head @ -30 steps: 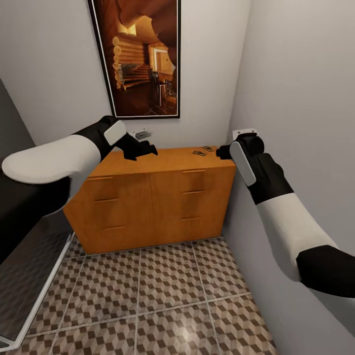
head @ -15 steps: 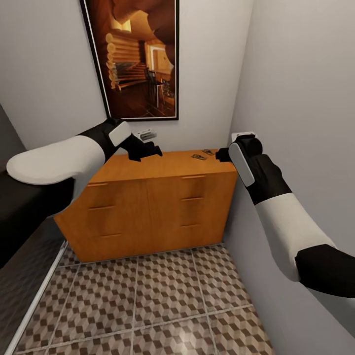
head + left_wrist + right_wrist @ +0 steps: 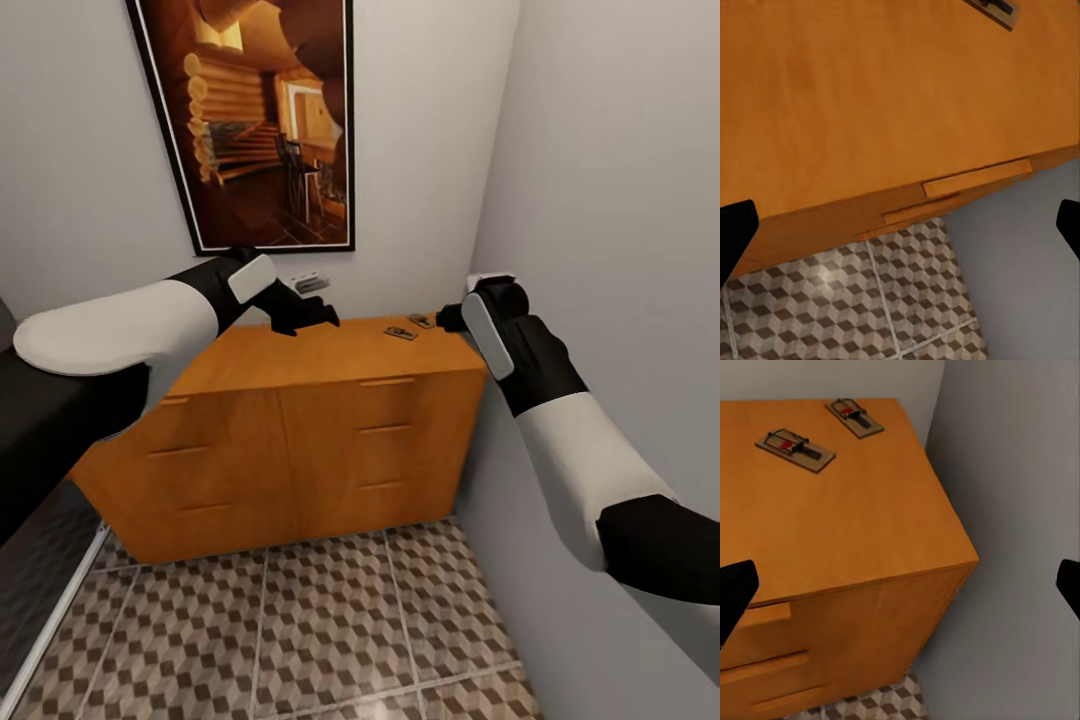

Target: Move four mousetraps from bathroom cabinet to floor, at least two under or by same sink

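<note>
- The left gripper is hovering over the left part of the cabinet top, its fingers spread wide apart and holding nothing.
- A framed picture of a log interior is hanging on the wall behind the cabinet.
- Two mousetraps are lying on the cabinet's top near its right rear corner: one further in, the other closer to the back wall.
- The right gripper is hanging just beside them at the right edge, fingers released and wide apart.
- The bathroom floor is showing its cube-patterned tiles below.
</note>
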